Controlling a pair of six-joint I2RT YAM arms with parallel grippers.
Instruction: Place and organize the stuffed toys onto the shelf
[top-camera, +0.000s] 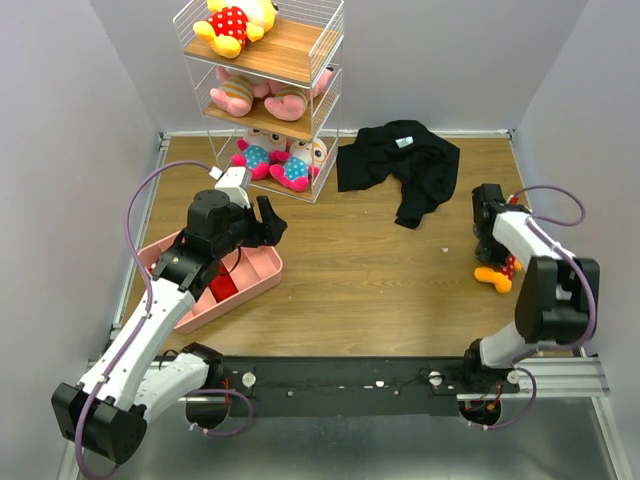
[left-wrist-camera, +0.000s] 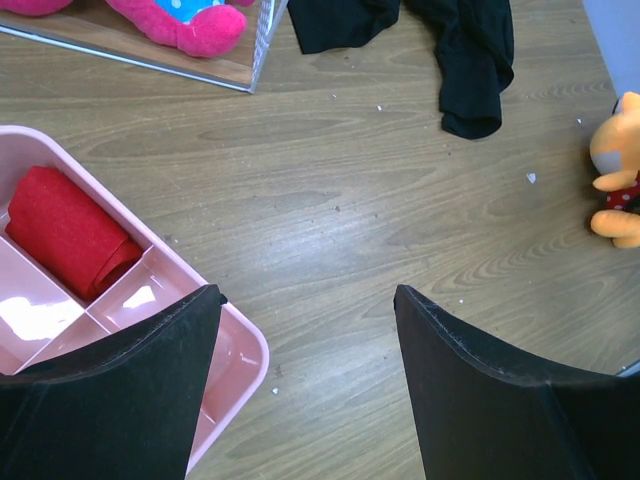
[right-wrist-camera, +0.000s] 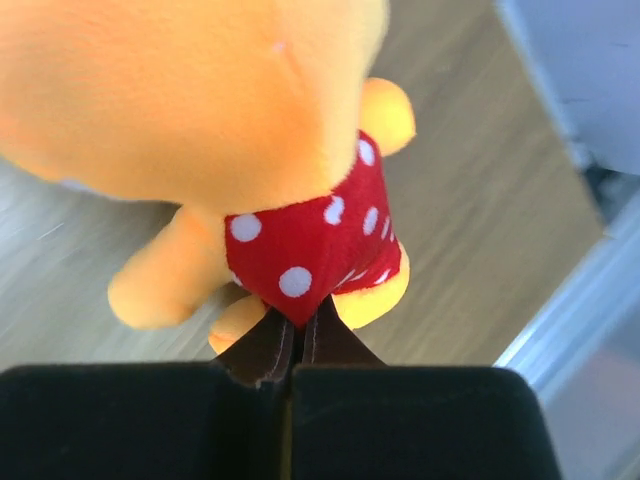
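Pinching a fold of red, white-dotted fabric, the right gripper (right-wrist-camera: 290, 345) has its 2 dark fingers pressed together with only that cloth between them. The cloth is the outfit of a yellow plush toy (right-wrist-camera: 200, 100), soft and rounded, with stubby orange-yellow limbs. It lies on the wood-grain table (top-camera: 380, 280) at the far right, well apart from the shelf (top-camera: 295, 45).

The left gripper (left-wrist-camera: 305, 300) hangs with its 2 broad, matte black fingers spread wide and nothing between them. It is above the rounded corner of a glossy pink tray (left-wrist-camera: 240, 345). The tray's square compartments hold a rolled red cloth (left-wrist-camera: 70, 230) of felt-like texture.

The shelf stands at the back, a tall rack of thin white wire mesh with 3 pale wooden boards.
- Top board: a second yellow toy (top-camera: 232, 22) in red polka dots lies here.
- Middle board: 2 pink striped toys (top-camera: 255, 95) lie side by side.
- Bottom board: 2 white-faced toys (top-camera: 282, 165) with bright pink limbs and blue dotted bodies.

A crumpled black garment (top-camera: 400, 165), limp and matte, lies on the table just right of the shelf.
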